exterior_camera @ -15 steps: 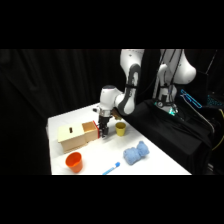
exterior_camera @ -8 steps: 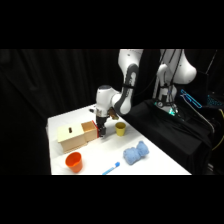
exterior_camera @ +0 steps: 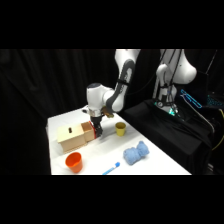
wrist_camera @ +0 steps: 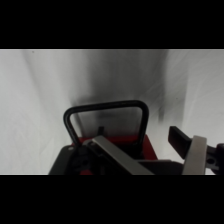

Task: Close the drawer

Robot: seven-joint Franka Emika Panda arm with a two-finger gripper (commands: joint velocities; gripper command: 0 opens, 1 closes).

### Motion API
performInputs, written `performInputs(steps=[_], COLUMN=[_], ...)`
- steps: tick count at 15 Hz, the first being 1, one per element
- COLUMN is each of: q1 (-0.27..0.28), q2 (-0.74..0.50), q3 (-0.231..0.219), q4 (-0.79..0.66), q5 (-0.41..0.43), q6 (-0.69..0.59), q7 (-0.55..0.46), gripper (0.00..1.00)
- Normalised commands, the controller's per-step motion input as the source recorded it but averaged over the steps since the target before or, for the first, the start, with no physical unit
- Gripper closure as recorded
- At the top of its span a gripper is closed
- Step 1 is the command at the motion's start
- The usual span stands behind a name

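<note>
Pushing the drawer (exterior_camera: 88, 132) into the wooden box (exterior_camera: 71, 137) is the step we judge to be in hand. In the side view the drawer sits left of the frame's centre, sticking out from the right end of the box, and the gripper (exterior_camera: 97, 131) is down right beside its front. We should press squarely on the front face, along the line of the box, and slowly, so that the light box does not slide on the table (exterior_camera: 150, 150) towards the orange cup (exterior_camera: 73, 161). The yellow cup (exterior_camera: 120, 128) stands near, on the gripper's right in the frame, so we must keep the motion straight.

In the wrist view the wire handle (wrist_camera: 106, 116) arches over the red drawer front, and the fingers (wrist_camera: 192, 155) show at the bottom edge. They are spread, but we cannot tell whether they touch the drawer. The side view shows that the drawer is out a short way.
</note>
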Motion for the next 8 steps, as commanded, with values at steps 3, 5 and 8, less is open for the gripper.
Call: performInputs(steps=[3, 5, 8], q1=[0.018, 0.005, 0.054], q2=[0.23, 0.28, 0.25], q3=[0.011, 0.04, 0.014], q4=[0.47, 0.51, 0.5], q5=[-0.06, -0.038, -0.069], q6=[-0.24, -0.25, -0.22], q7=[-0.03, -0.05, 0.0], gripper=[0.0, 0.0, 0.0])
